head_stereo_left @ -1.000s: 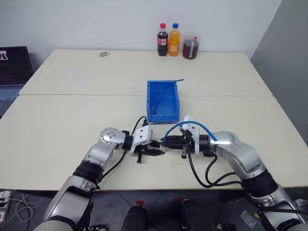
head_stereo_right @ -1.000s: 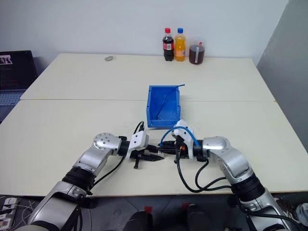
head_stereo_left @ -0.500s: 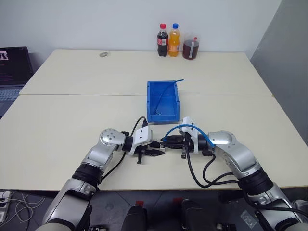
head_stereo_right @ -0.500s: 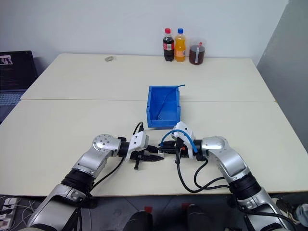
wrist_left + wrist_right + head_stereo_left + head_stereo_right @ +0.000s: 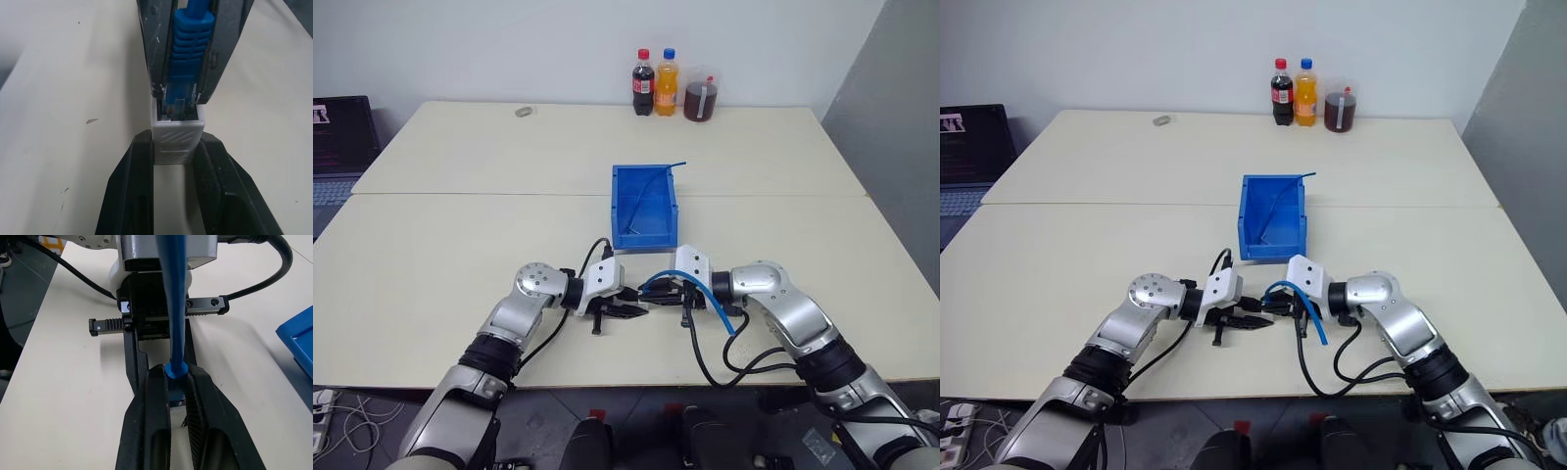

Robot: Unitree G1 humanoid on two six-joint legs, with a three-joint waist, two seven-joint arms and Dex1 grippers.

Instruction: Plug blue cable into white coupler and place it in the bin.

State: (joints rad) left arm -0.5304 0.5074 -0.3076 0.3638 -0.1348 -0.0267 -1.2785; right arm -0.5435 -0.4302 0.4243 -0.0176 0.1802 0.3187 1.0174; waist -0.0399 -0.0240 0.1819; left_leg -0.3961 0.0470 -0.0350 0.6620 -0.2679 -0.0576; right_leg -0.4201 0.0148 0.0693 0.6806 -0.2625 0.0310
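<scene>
Left gripper (image 5: 176, 156): clamped on the white coupler (image 5: 177, 134), just above the near table.
Right gripper (image 5: 177, 382): pinching the blue cable (image 5: 188, 58) by its boot; plug sits at the socket mouth.
Risk: a tilted plug could jam or push the coupler askew.
Bin (image 5: 645, 234): one, just beyond.
Bottles (image 5: 656, 82): two, far edge.

Two pale tables (image 5: 460, 245) stood pushed together, edge to edge. On them sat the bin (image 5: 644, 206), three drinks (image 5: 671, 83) at the far edge and a small ring (image 5: 524, 111).
</scene>
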